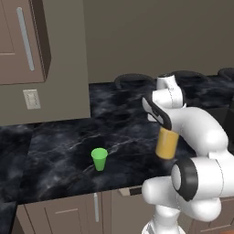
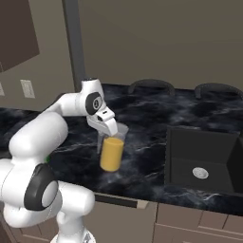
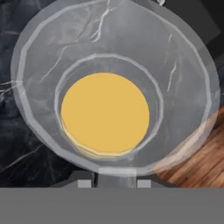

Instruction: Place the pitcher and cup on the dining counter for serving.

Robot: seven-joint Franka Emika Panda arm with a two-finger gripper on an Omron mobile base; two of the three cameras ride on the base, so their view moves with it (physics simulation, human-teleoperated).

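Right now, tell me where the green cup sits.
In the left base view, the cup stands upright on the black marble counter, left of the pitcher.

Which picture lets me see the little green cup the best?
The left base view shows the cup best: it stands upright in the open on the black counter, left of the pitcher. In the right base view, the robot's white arm hides nearly all of it. The hand view looks down into the pitcher instead.
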